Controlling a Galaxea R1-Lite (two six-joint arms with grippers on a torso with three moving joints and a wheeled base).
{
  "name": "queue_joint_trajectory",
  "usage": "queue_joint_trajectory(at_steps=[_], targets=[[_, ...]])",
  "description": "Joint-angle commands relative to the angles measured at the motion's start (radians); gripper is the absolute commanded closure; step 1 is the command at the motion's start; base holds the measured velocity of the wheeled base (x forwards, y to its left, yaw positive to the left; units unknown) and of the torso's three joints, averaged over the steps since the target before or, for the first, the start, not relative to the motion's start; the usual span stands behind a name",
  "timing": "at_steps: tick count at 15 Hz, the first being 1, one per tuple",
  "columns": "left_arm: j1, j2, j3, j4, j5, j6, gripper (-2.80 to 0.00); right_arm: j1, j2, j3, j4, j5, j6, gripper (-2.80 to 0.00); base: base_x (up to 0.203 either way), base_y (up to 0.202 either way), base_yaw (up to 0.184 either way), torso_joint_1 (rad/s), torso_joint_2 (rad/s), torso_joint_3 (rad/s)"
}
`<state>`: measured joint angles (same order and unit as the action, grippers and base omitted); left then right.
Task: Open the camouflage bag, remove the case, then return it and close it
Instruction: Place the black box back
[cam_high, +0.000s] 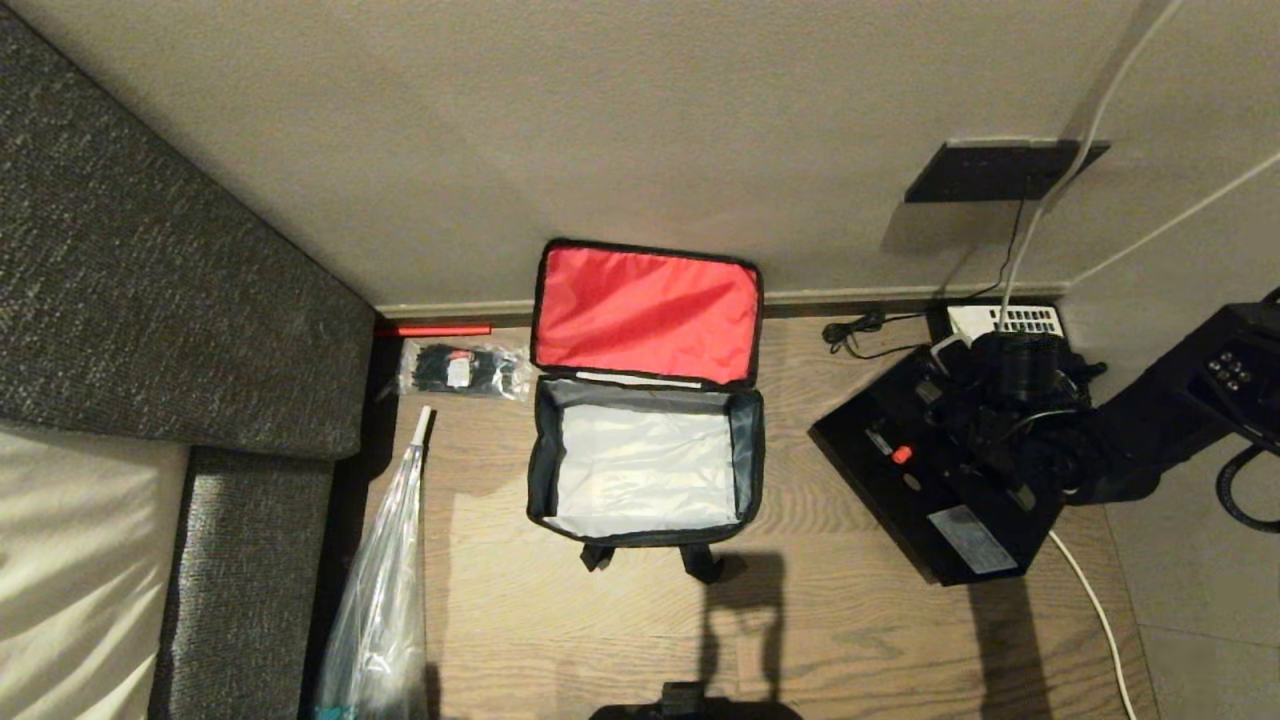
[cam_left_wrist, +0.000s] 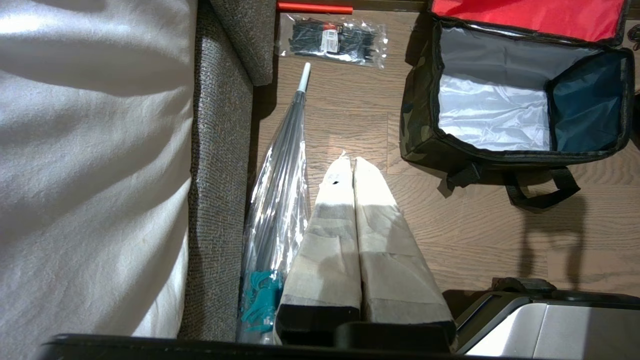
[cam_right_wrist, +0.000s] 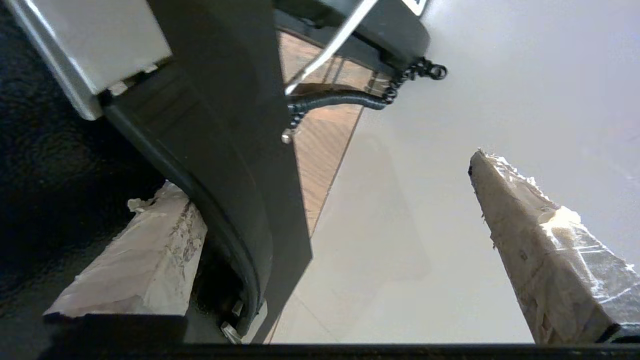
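Boxy fabric camouflage bag open, red lining; flat black case beside.

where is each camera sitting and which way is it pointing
Head view: up on the robot's head, looking down at the open camouflage bag on the wood floor; the right arm reaches to the case at the right.
Left wrist view: behind the shut left gripper, facing floor, sofa and bag.
Right wrist view: behind the open right gripper, close to the case, one finger against the wall.
Shared: head and left wrist views both show the bag, the cable ties and the umbrella.
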<state>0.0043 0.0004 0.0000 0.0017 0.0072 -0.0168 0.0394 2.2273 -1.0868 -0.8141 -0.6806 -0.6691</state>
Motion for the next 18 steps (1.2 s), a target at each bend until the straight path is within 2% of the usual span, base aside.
queue_joint_trajectory(at_steps=[1,11,18], targets=[[0.0,-0.002,0.003,0.0,0.0,0.0,0.0,-0.016,-0.015,-0.003,0.011,-0.001,-0.013,-2.8,0.0,0.0,0.0,0.0,0.0,0.0],[0.0,-0.002,0.003,0.0,0.0,0.0,0.0,-0.067,-0.009,0.027,0.065,0.003,-0.067,-2.8,0.0,0.0,0.0,0.0,0.0,0.0],[0.0,-0.002,0.003,0.0,0.0,0.0,0.0,-0.067,0.055,-0.057,0.03,0.003,-0.076,-2.8,0.0,0.0,0.0,0.0,0.0,0.0]])
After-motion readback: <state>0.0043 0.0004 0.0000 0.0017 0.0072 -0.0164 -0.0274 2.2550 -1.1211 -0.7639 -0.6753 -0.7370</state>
